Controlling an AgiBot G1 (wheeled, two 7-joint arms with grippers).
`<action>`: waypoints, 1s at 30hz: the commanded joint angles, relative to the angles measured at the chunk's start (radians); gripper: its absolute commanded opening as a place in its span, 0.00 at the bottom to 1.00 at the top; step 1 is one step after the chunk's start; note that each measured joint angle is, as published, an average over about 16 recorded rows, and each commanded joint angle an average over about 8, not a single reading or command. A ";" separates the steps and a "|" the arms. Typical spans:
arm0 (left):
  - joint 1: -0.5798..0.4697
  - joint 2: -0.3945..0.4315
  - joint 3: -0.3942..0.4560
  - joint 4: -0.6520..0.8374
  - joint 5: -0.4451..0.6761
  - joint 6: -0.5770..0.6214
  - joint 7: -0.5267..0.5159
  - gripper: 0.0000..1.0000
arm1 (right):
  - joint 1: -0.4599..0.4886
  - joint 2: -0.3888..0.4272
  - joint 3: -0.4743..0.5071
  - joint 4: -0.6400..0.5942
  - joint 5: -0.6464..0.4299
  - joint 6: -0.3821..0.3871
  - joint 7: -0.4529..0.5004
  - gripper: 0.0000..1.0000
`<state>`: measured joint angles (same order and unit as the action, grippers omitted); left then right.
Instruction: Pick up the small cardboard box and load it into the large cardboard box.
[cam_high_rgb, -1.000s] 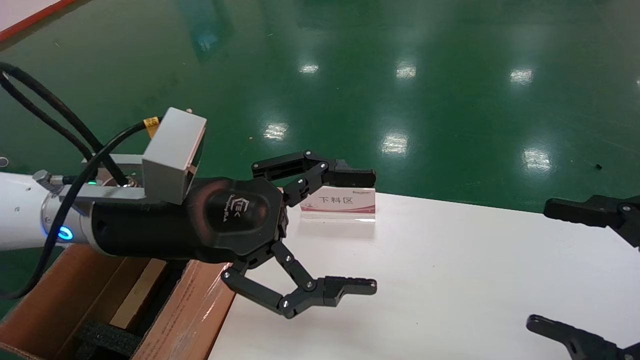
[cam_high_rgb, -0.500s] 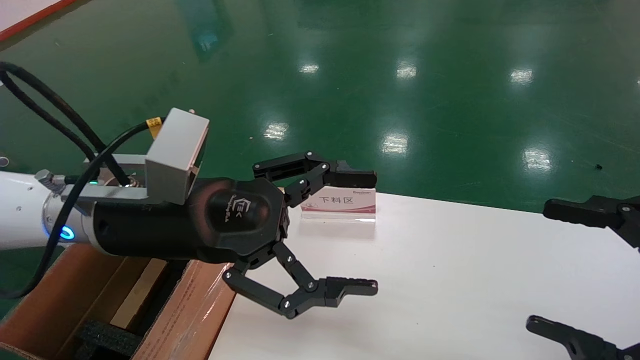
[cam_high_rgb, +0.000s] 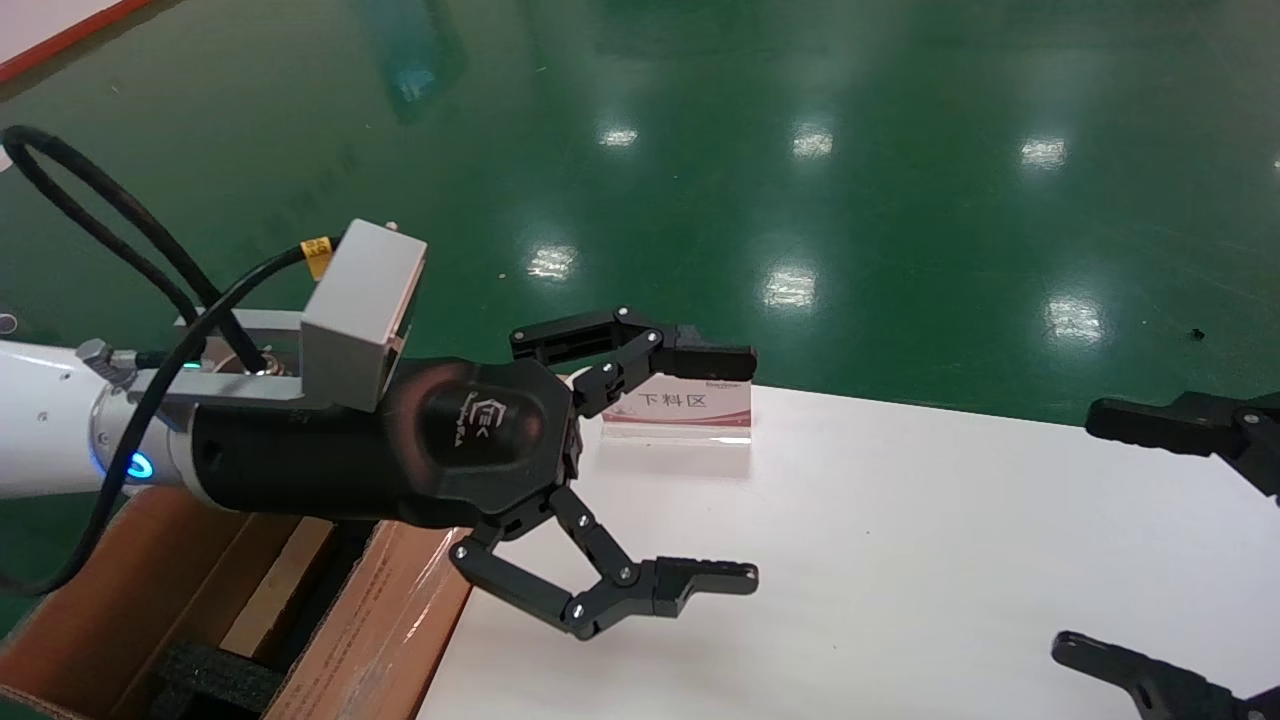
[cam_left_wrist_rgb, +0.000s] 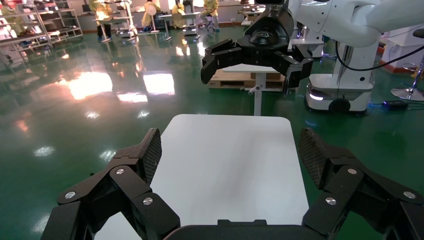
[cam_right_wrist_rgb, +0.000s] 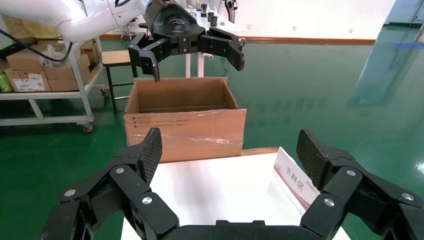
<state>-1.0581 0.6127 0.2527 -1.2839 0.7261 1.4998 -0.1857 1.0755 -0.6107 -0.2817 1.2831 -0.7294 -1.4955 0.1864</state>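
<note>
My left gripper (cam_high_rgb: 752, 466) hangs open and empty over the left end of the white table (cam_high_rgb: 900, 550). It also shows in the left wrist view (cam_left_wrist_rgb: 230, 145) and, from the right wrist, above the carton (cam_right_wrist_rgb: 197, 67). The large cardboard box (cam_high_rgb: 390, 610) stands open beside the table's left end, below that arm, with glossy tape on its near wall (cam_right_wrist_rgb: 185, 127) and black foam (cam_high_rgb: 215, 675) inside. A pale tan strip (cam_high_rgb: 275, 590) lies in it; I cannot tell what it is. The small cardboard box is out of view. My right gripper (cam_high_rgb: 1078, 530) is open and empty at the table's right end.
A small sign card (cam_high_rgb: 680, 405) with red trim stands at the table's far edge, just beyond the left gripper's far finger. Green floor surrounds the table. Shelves with boxes (cam_right_wrist_rgb: 35, 75) stand behind the carton.
The left gripper has drifted slightly to the right, still open and empty. The right gripper has not moved.
</note>
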 joint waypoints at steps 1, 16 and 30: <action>-0.001 0.000 0.002 0.000 0.000 0.000 0.000 1.00 | 0.000 0.000 0.000 0.000 0.000 0.000 0.000 1.00; -0.011 -0.001 0.017 0.000 0.003 -0.003 -0.001 1.00 | 0.000 0.001 -0.001 0.000 0.001 0.001 -0.001 1.00; -0.017 -0.001 0.028 0.000 0.004 -0.004 -0.002 1.00 | 0.000 0.001 -0.002 0.000 0.001 0.001 -0.001 1.00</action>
<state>-1.0748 0.6113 0.2805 -1.2840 0.7303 1.4956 -0.1876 1.0757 -0.6099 -0.2835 1.2829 -0.7285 -1.4944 0.1853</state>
